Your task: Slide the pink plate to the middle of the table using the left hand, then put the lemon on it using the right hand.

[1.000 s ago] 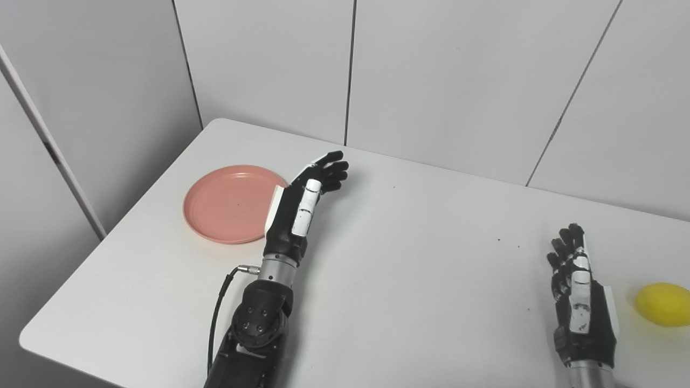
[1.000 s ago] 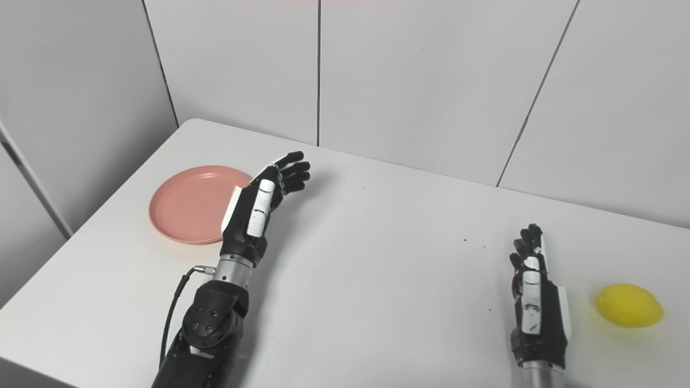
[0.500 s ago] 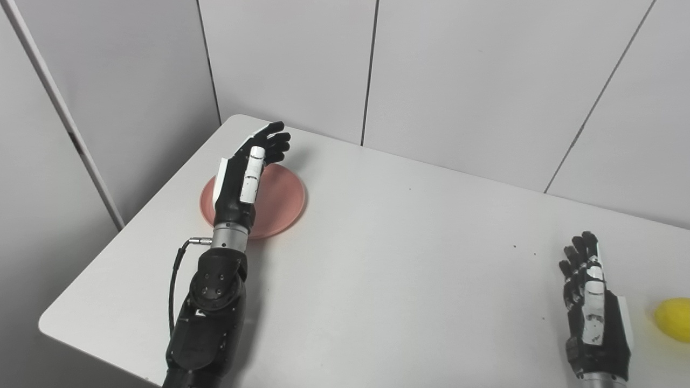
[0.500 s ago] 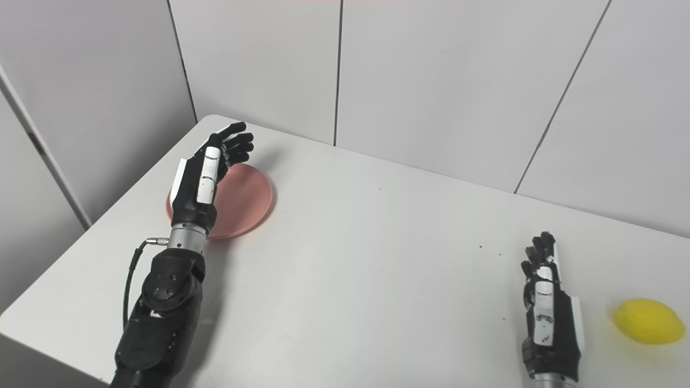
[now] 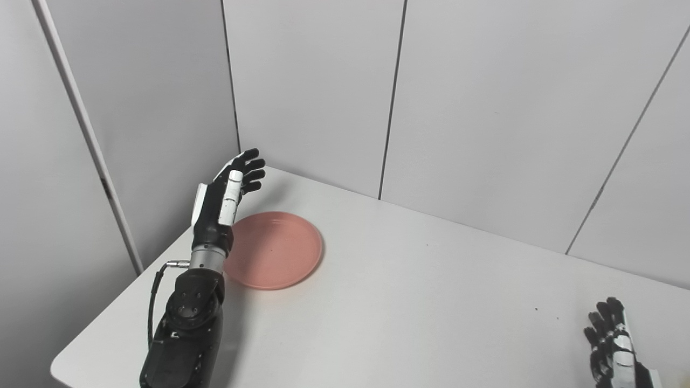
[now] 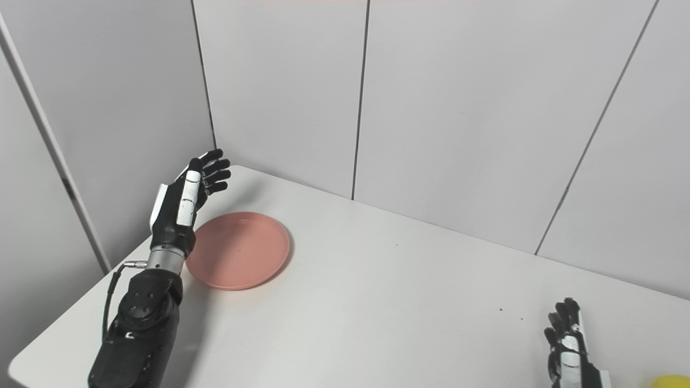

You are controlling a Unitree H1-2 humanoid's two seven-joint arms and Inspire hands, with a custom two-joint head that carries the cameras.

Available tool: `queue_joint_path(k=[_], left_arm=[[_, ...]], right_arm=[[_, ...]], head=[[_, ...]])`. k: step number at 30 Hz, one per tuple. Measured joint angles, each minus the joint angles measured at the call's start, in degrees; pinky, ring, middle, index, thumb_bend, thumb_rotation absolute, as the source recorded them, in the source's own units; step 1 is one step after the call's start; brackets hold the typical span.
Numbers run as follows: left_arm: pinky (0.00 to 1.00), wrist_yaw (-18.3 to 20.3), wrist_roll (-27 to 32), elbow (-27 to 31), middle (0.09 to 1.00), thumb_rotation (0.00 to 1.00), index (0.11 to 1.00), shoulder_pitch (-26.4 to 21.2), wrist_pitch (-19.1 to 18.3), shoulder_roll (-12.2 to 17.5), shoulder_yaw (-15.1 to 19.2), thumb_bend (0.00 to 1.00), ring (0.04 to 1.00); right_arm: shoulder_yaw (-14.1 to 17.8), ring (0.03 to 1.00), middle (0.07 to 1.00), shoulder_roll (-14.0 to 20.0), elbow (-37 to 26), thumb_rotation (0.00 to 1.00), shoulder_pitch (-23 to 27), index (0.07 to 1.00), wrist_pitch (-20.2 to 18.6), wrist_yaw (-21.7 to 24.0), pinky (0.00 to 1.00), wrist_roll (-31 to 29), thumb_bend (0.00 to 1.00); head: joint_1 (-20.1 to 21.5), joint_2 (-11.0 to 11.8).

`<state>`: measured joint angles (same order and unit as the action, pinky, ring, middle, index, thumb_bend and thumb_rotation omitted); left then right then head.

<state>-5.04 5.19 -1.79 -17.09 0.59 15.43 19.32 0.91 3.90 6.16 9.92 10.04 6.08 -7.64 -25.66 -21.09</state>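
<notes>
At about 9 o'clock on the white table point(image 5: 409, 323), the pink plate point(image 5: 275, 250) lies flat, near the far left corner. Left hand point(image 5: 223, 202) stands edge-up just beside the plate's 9 o'clock rim, fingers spread, holding nothing; contact with the rim cannot be judged. Right hand point(image 6: 568, 353) at 5 o'clock, fingers apart, empty. Lemon point(image 6: 671, 382) just beside it at 3 o'clock, mostly cut off by the frame.
</notes>
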Motion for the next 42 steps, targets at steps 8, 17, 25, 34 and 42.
queue_joint_path(k=[8, 17, 25, 34, 42], left_arm=[[0.8, -0.02, 2.45, -3.27, 0.815, 1.0, 0.797, -0.33, -1.41, 2.49, 2.37, 0.76, 0.808], [0.81, -0.22, 2.46, -11.18, 0.811, 1.0, 0.801, -0.59, -0.63, 3.67, 2.82, 0.76, 0.813], [0.83, 0.21, 3.84, -15.54, 0.83, 1.0, 0.824, -0.88, 0.27, 5.28, 3.62, 0.79, 0.836], [0.83, 2.03, 6.04, -20.53, 0.826, 1.0, 0.813, -1.03, 3.72, 5.22, 3.18, 0.75, 0.835], [0.81, 2.96, 6.23, -22.57, 0.833, 1.0, 0.829, -1.41, 4.61, 4.8, 1.08, 0.75, 0.832]], right_arm=[[-0.04, 1.0, 1.0, 0.43, 0.47, 1.0, 0.19, 1.0, 0.0, 0.98, 1.0, -0.45, 0.75], [-0.04, 1.0, 1.0, 0.43, 0.88, 1.0, 0.57, 1.0, 0.05, 1.06, 1.0, -0.37, 0.76], [-0.03, 1.0, 1.0, 0.46, 0.72, 1.0, 0.46, 1.0, 0.05, 1.29, 1.0, -0.51, 0.76], [0.03, 1.0, 1.0, 0.49, -0.2, 1.0, -0.16, 1.0, 0.04, 1.71, 1.0, -0.49, 0.76], [0.11, 1.0, 1.0, 0.43, -0.22, 1.0, -0.17, 1.0, 0.01, 1.66, 1.0, -0.46, 0.75]], head=[[-0.44, 1.06], [-1.06, 1.32], [-0.97, 0.97], [-0.97, 0.44], [-1.23, 0.44]])
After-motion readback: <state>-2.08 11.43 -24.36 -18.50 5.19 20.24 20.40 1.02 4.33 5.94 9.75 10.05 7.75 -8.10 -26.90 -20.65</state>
